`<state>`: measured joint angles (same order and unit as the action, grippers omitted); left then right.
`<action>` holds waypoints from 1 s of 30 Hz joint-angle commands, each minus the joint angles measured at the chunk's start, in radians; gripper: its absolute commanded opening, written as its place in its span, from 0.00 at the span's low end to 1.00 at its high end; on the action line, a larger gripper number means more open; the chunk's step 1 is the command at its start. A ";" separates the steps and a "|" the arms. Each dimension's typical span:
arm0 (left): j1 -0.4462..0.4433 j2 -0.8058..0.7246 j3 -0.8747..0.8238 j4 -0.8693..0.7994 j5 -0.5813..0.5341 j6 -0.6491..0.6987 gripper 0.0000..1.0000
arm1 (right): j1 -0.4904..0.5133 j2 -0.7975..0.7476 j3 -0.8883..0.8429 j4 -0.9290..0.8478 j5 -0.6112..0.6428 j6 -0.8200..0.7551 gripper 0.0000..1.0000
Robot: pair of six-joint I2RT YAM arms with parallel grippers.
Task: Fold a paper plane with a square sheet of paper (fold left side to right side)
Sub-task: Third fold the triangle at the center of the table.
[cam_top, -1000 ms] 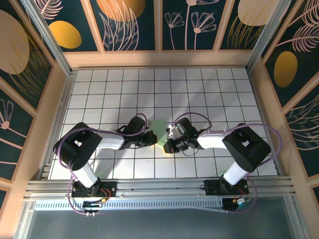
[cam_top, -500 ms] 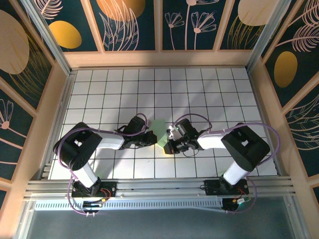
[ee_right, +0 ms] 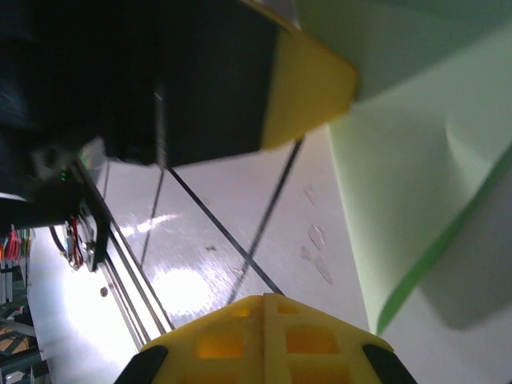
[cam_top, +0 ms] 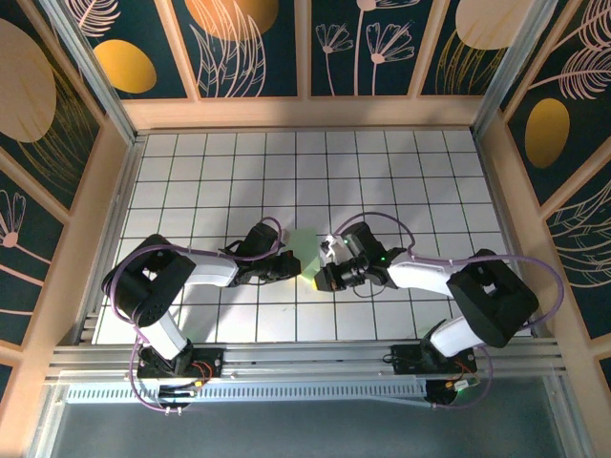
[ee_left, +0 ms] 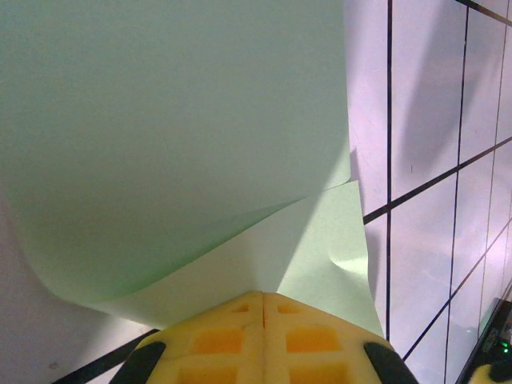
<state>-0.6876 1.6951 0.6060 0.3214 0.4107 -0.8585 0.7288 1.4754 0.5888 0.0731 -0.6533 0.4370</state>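
The square sheet of paper point(cam_top: 305, 246), light green, lies mid-table between the two grippers, doubled over with its upper layer curling up. In the left wrist view the curled layer point(ee_left: 176, 120) arches over a flat lower layer with a small dent near its right corner. My left gripper point(ee_left: 264, 294) is shut, its yellow tips resting at the near edge of that lower layer point(cam_top: 294, 270). My right gripper point(ee_right: 264, 297) is shut, low over bare table just off the paper's edge point(ee_right: 400, 200), close to the left gripper's yellow-tipped finger point(ee_right: 312, 88). From above it point(cam_top: 318, 280) almost meets the left one.
The white gridded table point(cam_top: 239, 172) is walled by wooden panels on three sides point(cam_top: 305, 113). An aluminium rail point(cam_top: 305, 358) with both arm bases runs along the near edge. The right arm's elbow point(cam_top: 492, 296) juts toward the right wall.
The right arm's elbow has swung out to the right and lower, and its wrist has turned. Both grippers stay shut at the paper's near edge. The left arm has not moved.
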 commanded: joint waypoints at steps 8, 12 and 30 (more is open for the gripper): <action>0.002 0.040 -0.025 -0.109 -0.084 0.006 0.00 | -0.008 0.105 0.040 0.059 0.034 0.037 0.00; 0.002 0.042 -0.022 -0.110 -0.084 0.005 0.00 | -0.009 0.124 0.028 0.069 0.043 0.053 0.00; 0.002 0.025 -0.002 -0.101 -0.070 -0.005 0.00 | -0.027 0.205 -0.013 0.036 0.055 0.078 0.00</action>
<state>-0.6876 1.6951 0.6094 0.3168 0.4107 -0.8593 0.7082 1.6466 0.5976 0.1436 -0.6273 0.5079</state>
